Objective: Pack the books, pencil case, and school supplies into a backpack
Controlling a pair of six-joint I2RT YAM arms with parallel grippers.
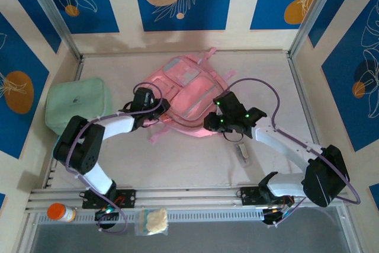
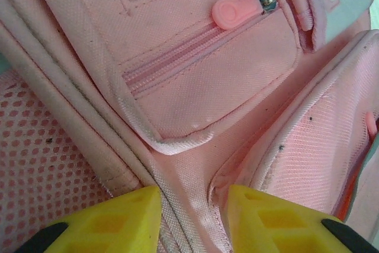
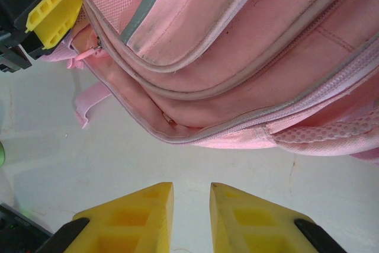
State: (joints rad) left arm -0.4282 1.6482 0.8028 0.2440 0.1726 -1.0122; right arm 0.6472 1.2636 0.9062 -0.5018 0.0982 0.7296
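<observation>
While the small grey-white supply (image 1: 243, 151) lies loose on the bench (image 1: 177, 161) just beside the right arm, both arms are at the backpack (image 1: 185, 90), which lies flat toward the far side of the bench. At its near edge the right fingers (image 3: 142, 217) hover over bare bench, nearly together with a narrow gap and nothing between them. The left fingers (image 2: 112, 223) stand a little apart astride a piped seam on the backpack's side; whether they pinch it I cannot tell. Beyond them a front pocket's zip sits closed, its pink pull (image 2: 228, 13) at the end of the track. The step looks like getting the backpack open. Next, one arm should steady the fabric while the other catches a pull on the main zip. No brand or writing is legible on the backpack.
</observation>
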